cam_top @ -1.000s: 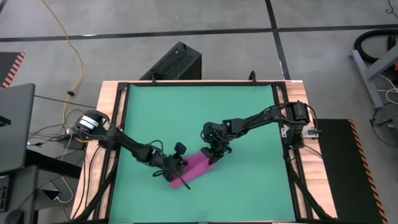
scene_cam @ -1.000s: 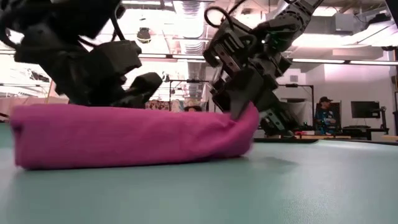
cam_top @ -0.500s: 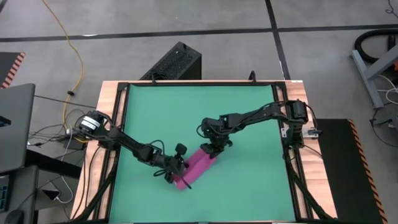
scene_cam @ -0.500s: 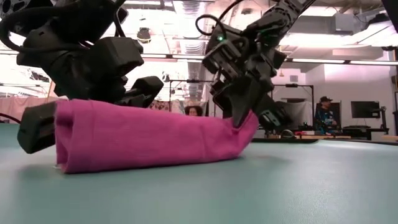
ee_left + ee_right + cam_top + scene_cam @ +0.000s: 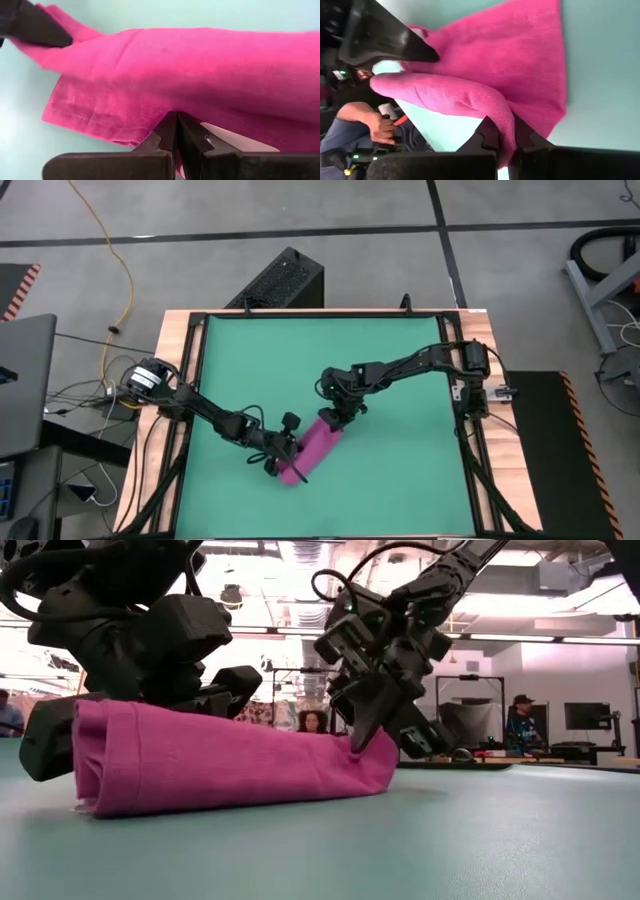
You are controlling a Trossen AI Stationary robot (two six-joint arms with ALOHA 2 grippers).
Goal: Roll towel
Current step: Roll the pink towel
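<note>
The magenta towel [image 5: 310,448] lies as a narrow roll slanting across the green mat's near middle, its underside resting on the mat [image 5: 230,765]. My left gripper [image 5: 282,457] is at the roll's near-left end, shut on it [image 5: 176,129]. My right gripper [image 5: 338,420] is at the far-right end, also shut on the cloth [image 5: 505,136]. In the low view the roll is thick at its left end [image 5: 100,755] and tapers down to the right gripper [image 5: 365,735]. My left gripper pinches the towel's layered edge [image 5: 170,107] at the roll's near-left end between its two shut fingers. It comes slanting down from the table's left side. The roll lies on the mat there. My right gripper pinches a rounded fold of the towel [image 5: 495,107] at the far-right end between its two fingers, slanting down from the right. The cloth wraps over the fingertips. That end [image 5: 375,755] sits low on the mat.
The green mat [image 5: 300,360] is bare around the towel, framed by a black rail and a wooden border [image 5: 185,380]. People and equipment show far behind the table [image 5: 520,720].
My right gripper has gone a little toward the table's far side, turning, and its end of the towel has sunk to the mat. My left gripper has barely moved, turning only slightly. The towel has drawn in to a narrower, tighter roll.
</note>
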